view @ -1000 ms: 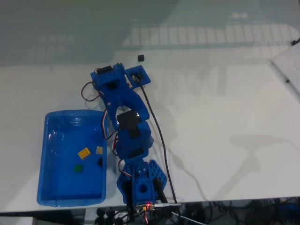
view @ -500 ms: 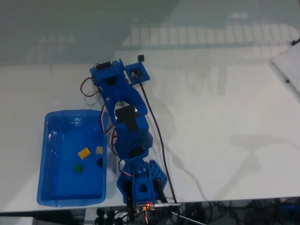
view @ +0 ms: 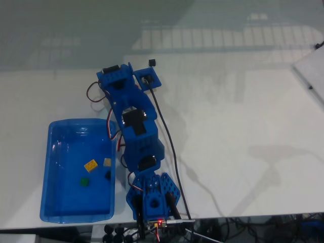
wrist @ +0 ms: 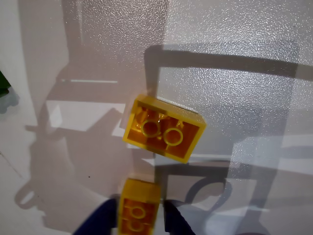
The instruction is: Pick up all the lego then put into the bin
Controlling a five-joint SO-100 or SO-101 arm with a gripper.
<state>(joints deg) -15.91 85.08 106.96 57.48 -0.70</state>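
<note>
Below, hand [wrist: 140,221] pinching yellow brick [wrist: 138,208], second yellow brick [wrist: 164,128] just ahead

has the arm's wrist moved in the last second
Yes. In the fixed view the wrist has shifted up and slightly left, away from the bin.

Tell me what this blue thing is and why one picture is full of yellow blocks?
The blue thing is a small robot arm on a white table. One camera looks down from above. The other rides on the arm's wrist, so it sees up close. There, the gripper has its jaws on either side of a yellow lego brick, and another yellow brick lies upside down on the table. From above, the blue bin beside the arm already has four small bricks in it.
</note>
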